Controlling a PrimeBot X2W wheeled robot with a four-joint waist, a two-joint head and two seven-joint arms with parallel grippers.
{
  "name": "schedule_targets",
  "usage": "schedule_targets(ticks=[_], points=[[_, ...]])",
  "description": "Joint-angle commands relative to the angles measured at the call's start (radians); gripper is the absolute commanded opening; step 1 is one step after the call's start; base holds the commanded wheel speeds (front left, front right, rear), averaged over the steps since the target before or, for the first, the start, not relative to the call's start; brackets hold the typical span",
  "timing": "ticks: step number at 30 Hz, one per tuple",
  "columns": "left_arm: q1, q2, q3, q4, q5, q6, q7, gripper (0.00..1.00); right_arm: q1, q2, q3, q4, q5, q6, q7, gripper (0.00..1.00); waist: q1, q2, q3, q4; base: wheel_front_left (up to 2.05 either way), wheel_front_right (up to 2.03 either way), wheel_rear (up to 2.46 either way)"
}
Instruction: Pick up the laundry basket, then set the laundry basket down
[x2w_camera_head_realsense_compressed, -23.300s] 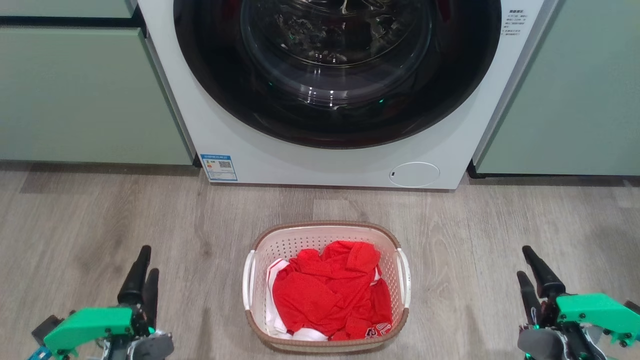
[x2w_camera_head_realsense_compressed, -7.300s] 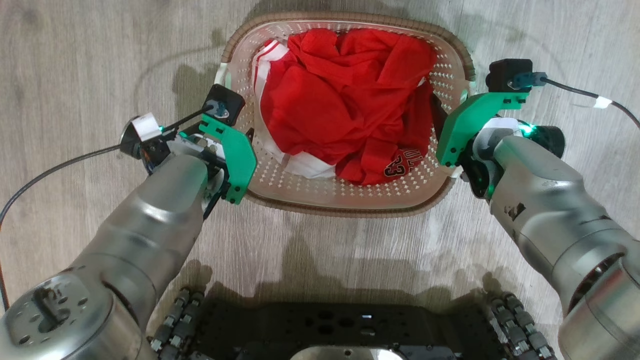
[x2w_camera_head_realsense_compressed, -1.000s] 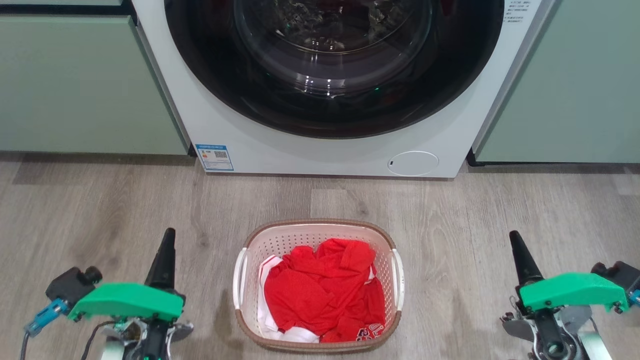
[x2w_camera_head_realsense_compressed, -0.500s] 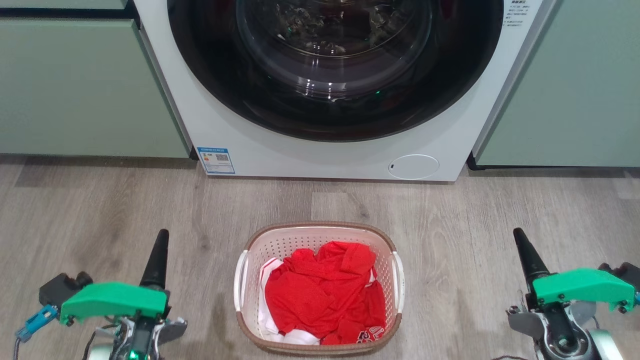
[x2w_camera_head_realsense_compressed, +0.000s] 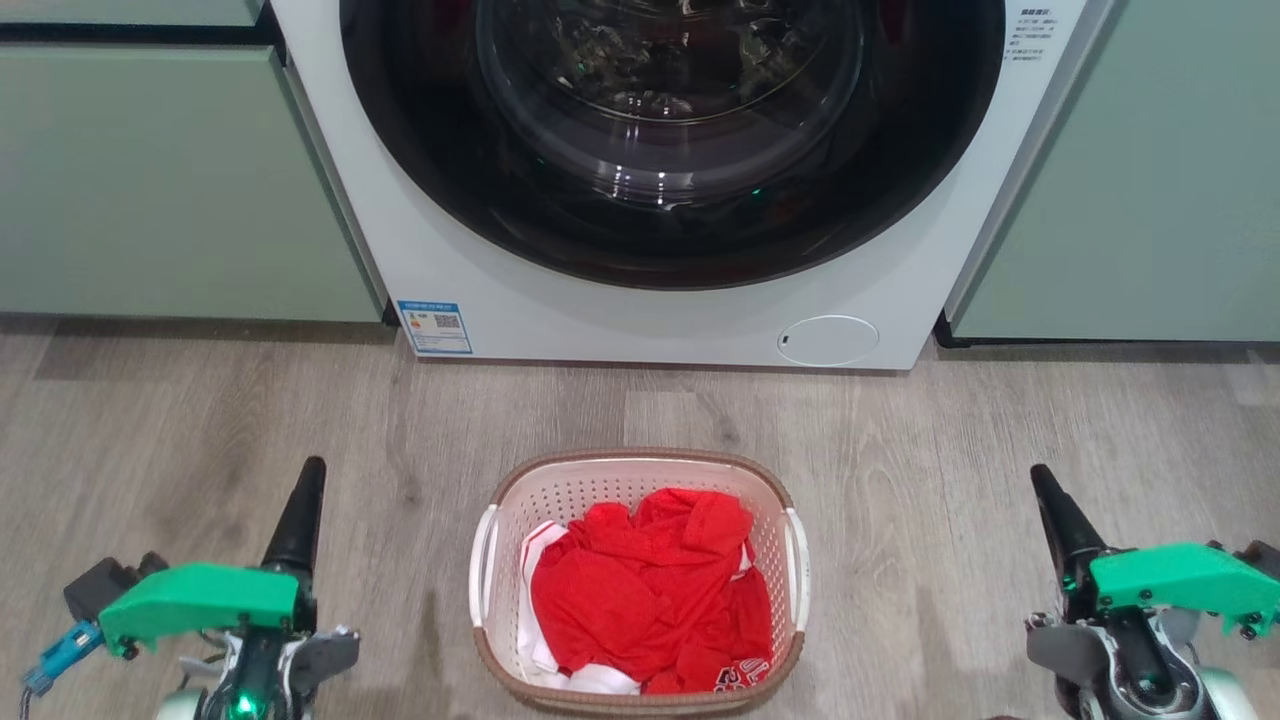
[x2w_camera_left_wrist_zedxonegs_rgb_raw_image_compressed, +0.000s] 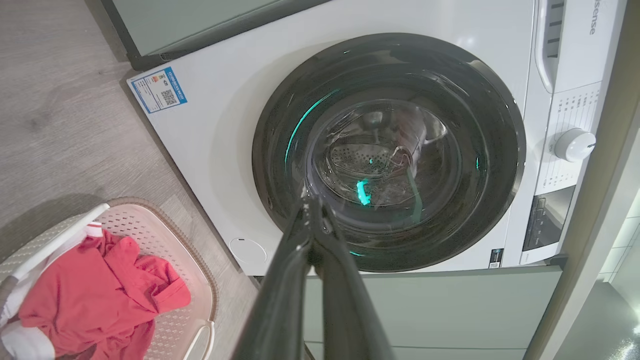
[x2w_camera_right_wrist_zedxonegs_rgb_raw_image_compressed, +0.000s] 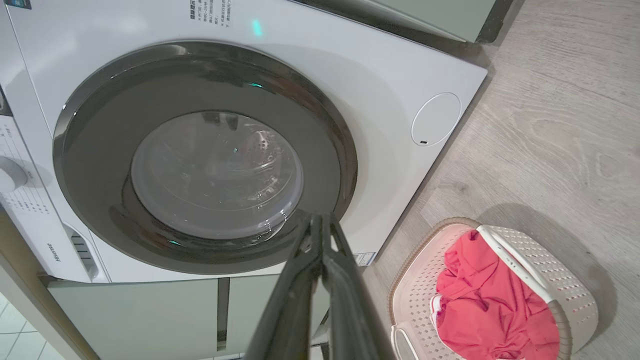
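left gripper (x2w_camera_head_realsense_compressed: 308, 470): lower left of the head view, fingers pressed together to a single point, holding nothing; tip aims up the frame toward the washer (x2w_camera_head_realsense_compressed: 660, 180).
right gripper (x2w_camera_head_realsense_compressed: 1040, 478): lower right of the head view, fingers likewise pressed together and empty; well apart from the basket.
wrist views: each pair of fingers meets at the tip, over the washer door (x2w_camera_left_wrist_zedxonegs_rgb_raw_image_compressed: 390, 150).
basket (x2w_camera_head_realsense_compressed: 640, 460): bottom centre of the head view, standing upright on the wood floor (x2w_camera_head_realsense_compressed: 200, 420), between the 2 grippers and touching neither; near the washer front, not against it.
contents: red clothes (x2w_camera_head_realsense_compressed: 650, 590) with some white, heaped inside below the rim.
long axis: runs across the frame, 1 long side toward the washer; mouth faces up; the 2 white handles sit on the short ends, facing left and right.
step: judged to be after the set-down, arms drawn clear.
next move: probably nothing more than holding clear; a fresh lift would need both grippers opened and brought in to the handles.
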Motion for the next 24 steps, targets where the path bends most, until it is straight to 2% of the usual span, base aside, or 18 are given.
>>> schedule_targets(ticks=[1, 18, 24], points=[[-0.058, 0.009, 0.04, -0.025, -0.028, -0.013, 0.007, 0.0, -0.055, -0.014, 0.008, -0.026, 0.024, 0.005, 0.008, 0.0, 0.0, 0.0, -0.001, 0.0, 0.0, 0.0, 0.0], [-0.076, 0.005, 0.087, 0.002, -0.233, -0.023, 0.059, 0.0, -0.067, -0.012, -0.026, -0.004, 0.182, 0.006, 0.059, 0.0, 0.0, 0.0, -0.014, 0.003, 0.0, 0.0, 0.0], [-0.077, 0.003, 0.091, 0.003, -0.238, -0.024, 0.063, 0.0, -0.067, -0.011, -0.029, -0.003, 0.186, 0.006, 0.062, 0.0, 0.0, 0.0, -0.015, 0.003, 0.0, 0.0, 0.0]])
